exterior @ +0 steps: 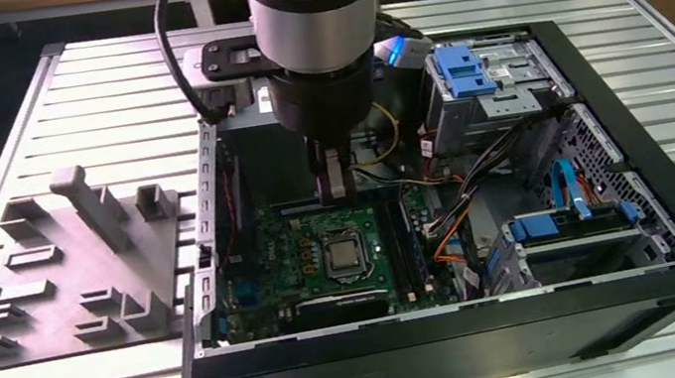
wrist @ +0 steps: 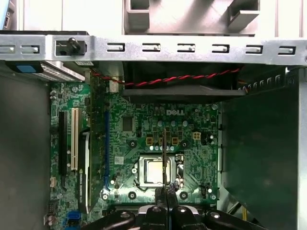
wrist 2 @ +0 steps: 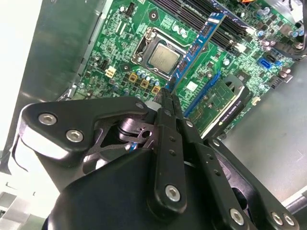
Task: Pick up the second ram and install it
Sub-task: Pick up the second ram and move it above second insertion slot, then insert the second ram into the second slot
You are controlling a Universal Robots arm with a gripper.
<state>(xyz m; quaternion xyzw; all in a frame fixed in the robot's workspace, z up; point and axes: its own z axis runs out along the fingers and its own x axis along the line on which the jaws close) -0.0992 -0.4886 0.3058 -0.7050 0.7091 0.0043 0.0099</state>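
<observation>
My gripper [wrist 2: 167,97] is shut on the second ram [wrist 2: 198,43], a thin blue-green strip that sticks out from between the fingertips. In the first wrist view the ram [wrist: 164,151] appears edge-on as a narrow line over the processor [wrist: 156,171], with the gripper [wrist: 164,192] just behind it. In the exterior view the gripper [exterior: 332,178] hangs inside the open computer case, a little above the green motherboard [exterior: 299,245]. The long black memory slots [wrist 2: 199,17] lie beyond the ram's far end.
A grey moulded fixture [exterior: 70,279] sits on the slatted table at the exterior view's left. The case holds a drive cage [exterior: 481,77], loose cables [exterior: 450,222], a low expansion card [wrist 2: 224,103] and a fan with red wires [wrist: 182,76]. The case walls [exterior: 653,152] close in around the board.
</observation>
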